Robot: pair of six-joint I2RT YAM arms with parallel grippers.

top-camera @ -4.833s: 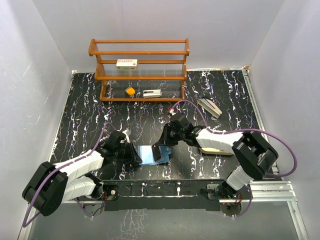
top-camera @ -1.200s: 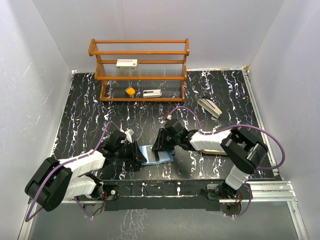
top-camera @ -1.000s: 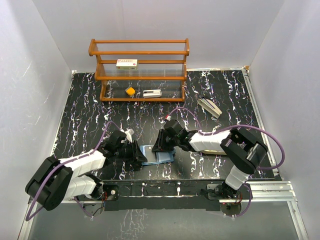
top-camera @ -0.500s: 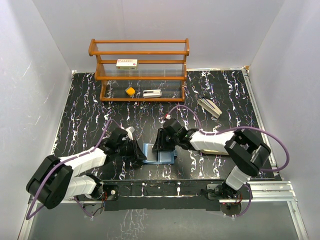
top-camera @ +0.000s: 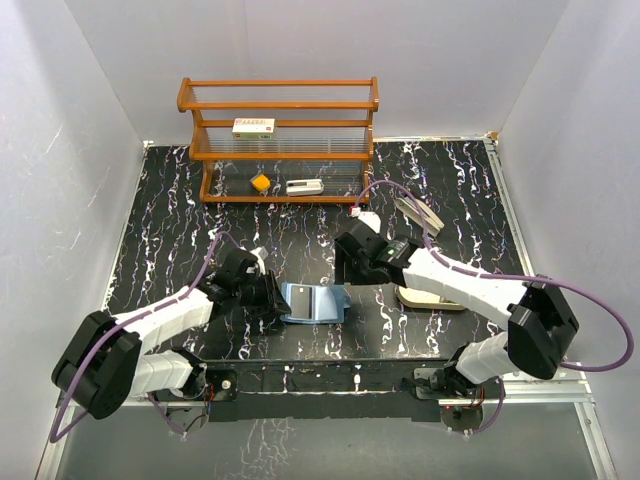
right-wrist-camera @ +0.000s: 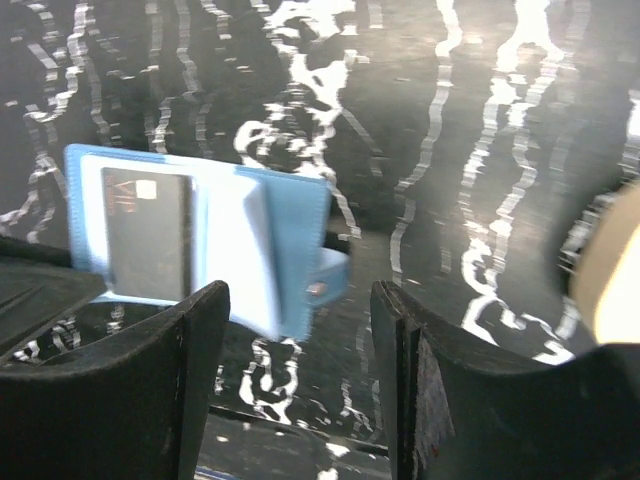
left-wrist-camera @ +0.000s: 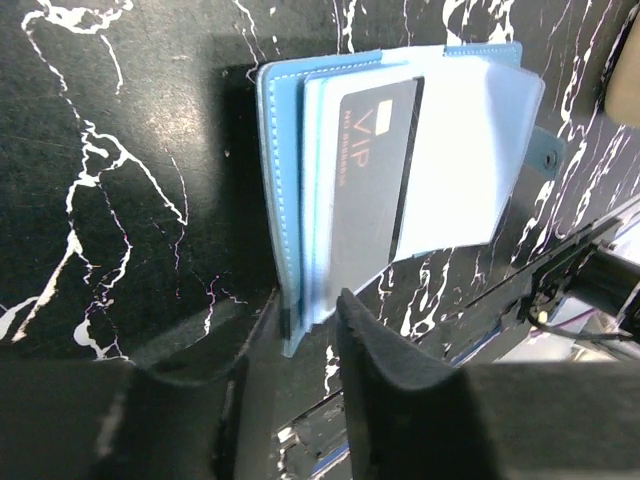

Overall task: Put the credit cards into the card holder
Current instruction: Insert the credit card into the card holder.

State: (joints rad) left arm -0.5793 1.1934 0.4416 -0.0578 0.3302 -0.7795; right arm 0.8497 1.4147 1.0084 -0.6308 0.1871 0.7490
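Lying open, the card holder (left-wrist-camera: 283,200) half-veils a card (left-wrist-camera: 372,170) (black).

- The card holder (top-camera: 298,303) lies on the table (top-camera: 180,220), toward 6 o'clock.
- A credit card (left-wrist-camera: 372,175) sits in it.
- The left gripper (top-camera: 275,300) is at its 9 o'clock, the right gripper (top-camera: 345,276) at 1 o'clock.

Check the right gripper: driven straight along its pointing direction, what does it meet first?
Probably the card holder: its clasp edge lies between the right gripper's open fingers in the wrist view. Depth is unclear, so it could land on the table just beside that edge.
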